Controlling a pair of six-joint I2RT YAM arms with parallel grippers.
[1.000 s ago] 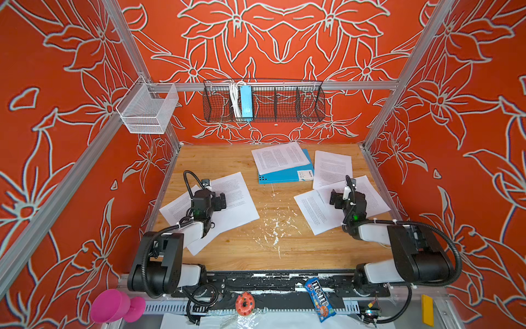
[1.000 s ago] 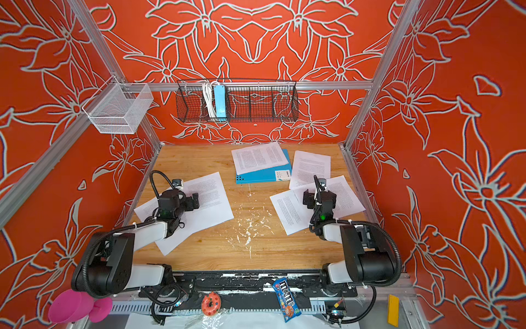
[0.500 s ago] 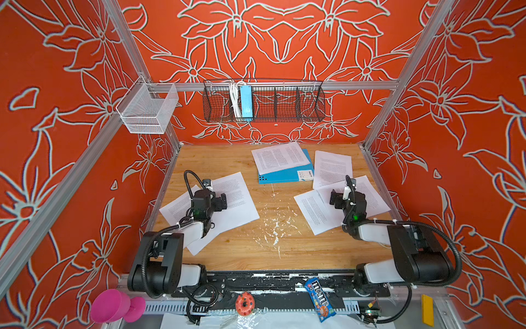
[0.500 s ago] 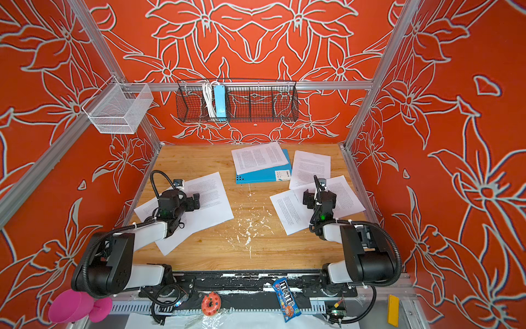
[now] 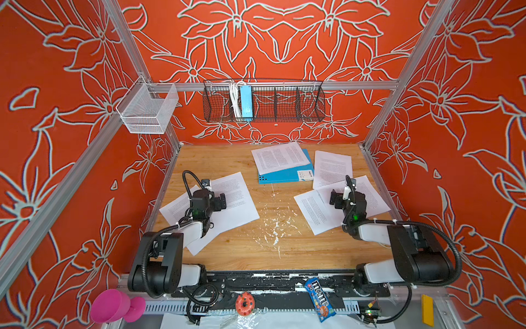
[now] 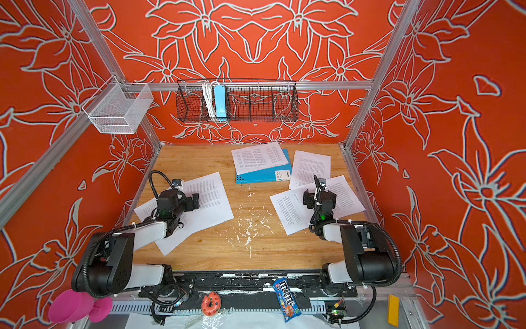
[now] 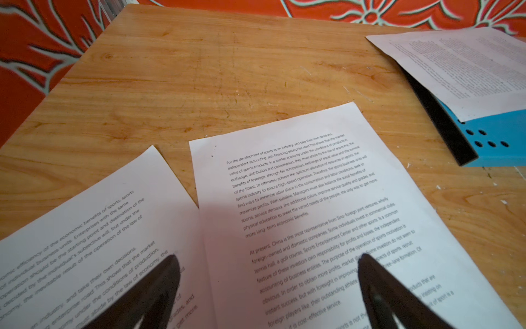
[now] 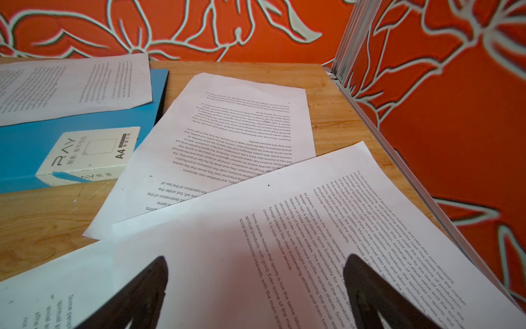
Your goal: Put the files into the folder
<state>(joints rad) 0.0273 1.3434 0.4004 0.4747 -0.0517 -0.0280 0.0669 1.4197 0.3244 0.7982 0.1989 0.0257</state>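
1. Left wrist view shows the left gripper (image 7: 267,257) with its jaws spread wide and empty, low over two overlapping files (image 7: 313,213). In both top views arms and papers lie exactly as they did a second ago.
2. The right gripper (image 8: 256,258) is likewise wide apart, holding nothing, above the right-hand sheets (image 8: 284,228).
3. The folder (image 5: 284,177) lies flat at the back middle of the table (image 5: 216,159), and one sheet (image 5: 280,157) covers most of it.
4. In both top views the arms hide parts of the sheets beneath them. The wrist frames cut off the fingers, and the nearest print is blurred.
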